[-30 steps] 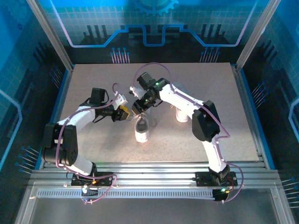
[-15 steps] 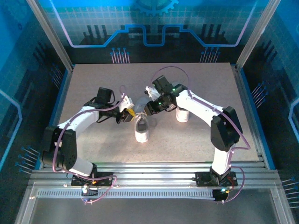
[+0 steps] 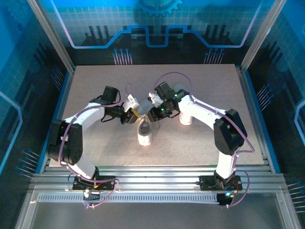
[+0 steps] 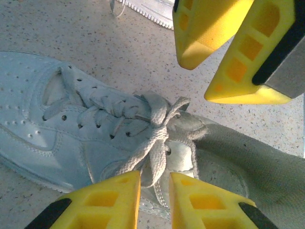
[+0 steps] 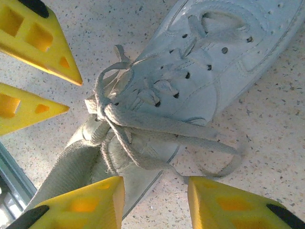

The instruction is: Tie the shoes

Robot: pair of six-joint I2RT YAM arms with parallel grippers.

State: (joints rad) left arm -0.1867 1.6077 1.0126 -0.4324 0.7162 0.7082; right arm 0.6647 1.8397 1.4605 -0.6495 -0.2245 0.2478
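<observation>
Crowding one shoe (image 3: 144, 133), left jaws sit narrow astride its lace (image 4: 155, 162), right jaws wide; other shoe (image 3: 186, 119) nearby.

Left tool (image 3: 132, 116) ajar, right tool (image 3: 149, 113) wide

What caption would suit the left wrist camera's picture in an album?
Left gripper straddles a lace below the knot of a pale sneaker, with the right gripper poised beyond it.

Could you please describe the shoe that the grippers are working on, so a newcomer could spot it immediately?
On the speckled table, find the middle, where the left gripper and right gripper meet. The shoe lies beneath them, its laces crossed in a loose knot. The other shoe stands farther right, partly hidden behind the right arm.
</observation>
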